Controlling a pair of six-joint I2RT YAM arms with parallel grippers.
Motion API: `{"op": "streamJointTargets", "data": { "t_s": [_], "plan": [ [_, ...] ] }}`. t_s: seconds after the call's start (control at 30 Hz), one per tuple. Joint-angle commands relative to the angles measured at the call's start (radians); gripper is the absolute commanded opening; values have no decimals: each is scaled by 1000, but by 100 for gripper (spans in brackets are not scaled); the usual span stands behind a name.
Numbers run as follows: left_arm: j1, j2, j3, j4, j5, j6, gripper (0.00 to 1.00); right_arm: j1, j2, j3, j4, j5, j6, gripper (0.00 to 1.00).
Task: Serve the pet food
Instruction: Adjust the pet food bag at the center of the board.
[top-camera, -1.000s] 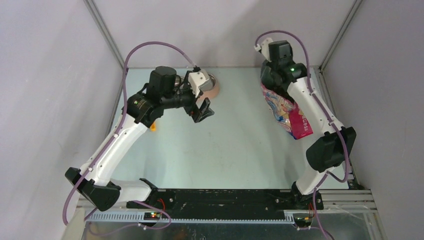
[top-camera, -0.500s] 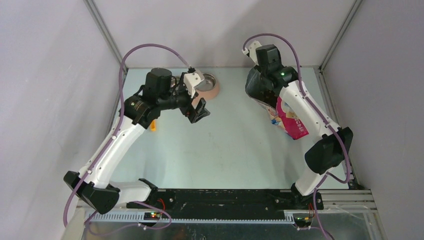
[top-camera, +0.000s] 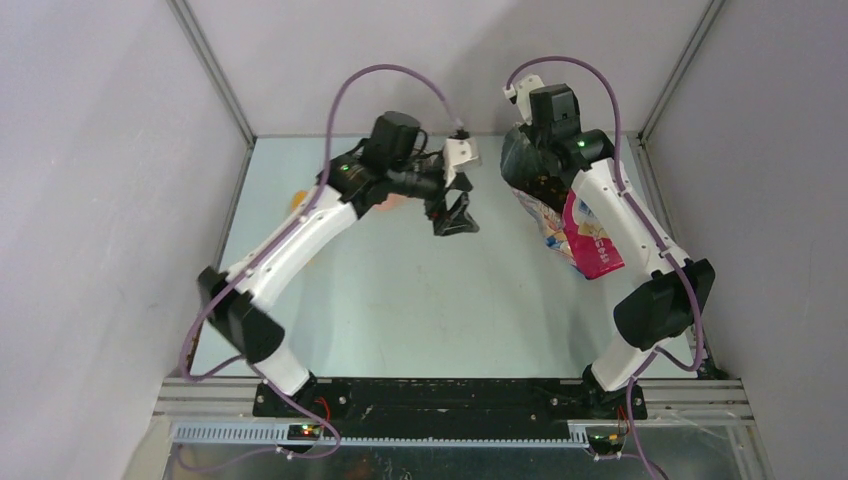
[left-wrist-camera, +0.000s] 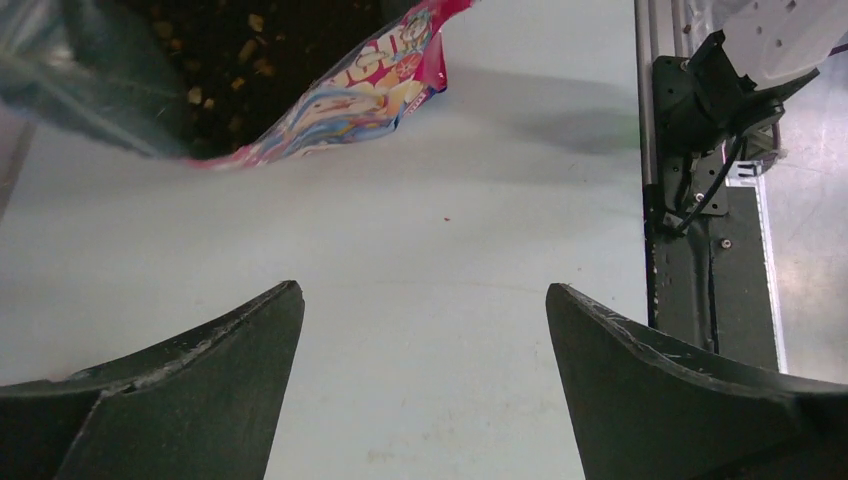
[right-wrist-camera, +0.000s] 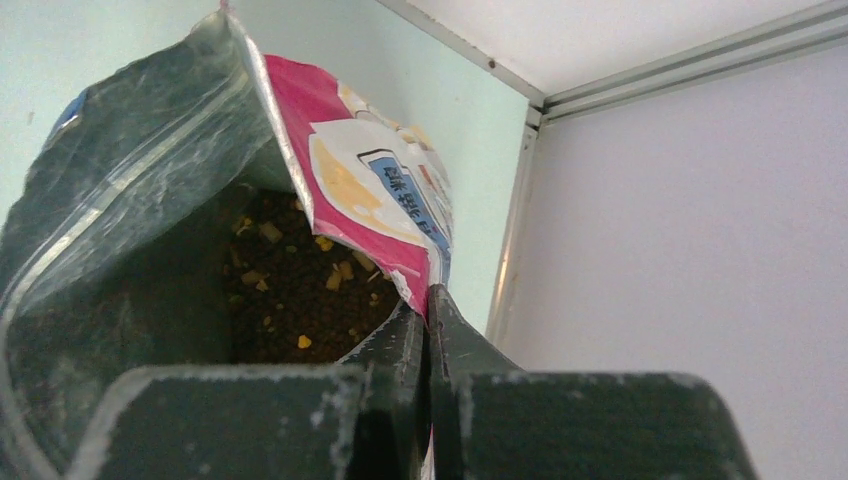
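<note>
Since the earlier frame: left arm (top-camera: 300, 240) moves a little to the right near the centre of the top view, its gripper (top-camera: 455, 215) now just left of the bag; right arm (top-camera: 620, 220) shifts only slightly, with the bag pulled a little more upright.

Desk (top-camera: 400, 300): pale green, bare across the middle of the frame.

Bag (top-camera: 580, 235): glossy pink, blue and white print, upper right of the top view. It is lifted by its rim, mouth gaping toward upper centre, lower end trailing toward the right edge.

Right gripper (right-wrist-camera: 428, 300): jaws pinched tight on the bag's pink rim.

Left gripper: jaws spread wide, nothing between them, hanging above bare desk. Wrist view looks straight at the bag mouth.

Pet food (right-wrist-camera: 300, 290): dark brown pellets with some yellow bits, all inside the bag.

Progress, as judged: bag open and presented. No pellets show outside it, so all the serving itself remains.
</note>
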Motion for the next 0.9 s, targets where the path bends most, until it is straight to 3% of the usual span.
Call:
{"op": "streamJointTargets", "data": {
  "t_s": [0.0, 0.33, 0.5, 0.87],
  "plan": [
    [-40, 122, 132, 50, 88, 18, 98, 11, -67, 44, 39, -94, 73, 0],
    [-114, 333, 395, -41, 118, 142, 98, 15, -49, 68, -54, -217, 150, 0],
    [-132, 412, 506, -110, 146, 278, 98, 18, -50, 75, -75, -247, 157, 0],
    [-140, 542, 570, -155, 83, 392, 98, 11, -70, 99, -102, -279, 165, 0]
  ]
}}
